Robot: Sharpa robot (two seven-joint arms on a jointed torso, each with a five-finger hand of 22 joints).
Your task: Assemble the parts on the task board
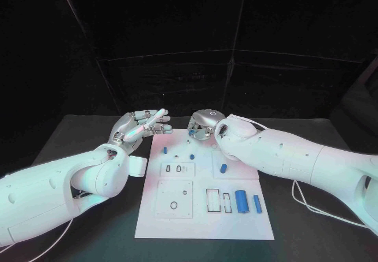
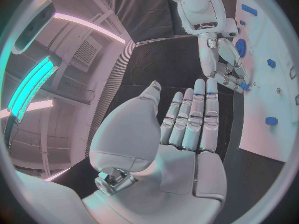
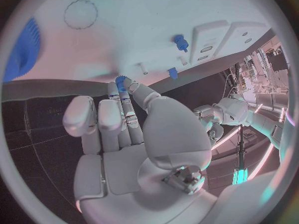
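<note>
At the board's (image 1: 206, 224) far edge, the right robot hand (image 1: 206, 124) pinches a small blue part (image 3: 121, 80) at its fingertips, just above the white surface. The left robot hand (image 1: 142, 126) hovers empty, fingers spread, beside the far left corner.

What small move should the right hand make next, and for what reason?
Probably it should open its fingers to let go of the small blue part and leave it on the task board. The right hand sits at the board's far edge with that part pinched at its fingertips, close to the white surface. The left hand hovers beside the board, holding nothing.
</note>
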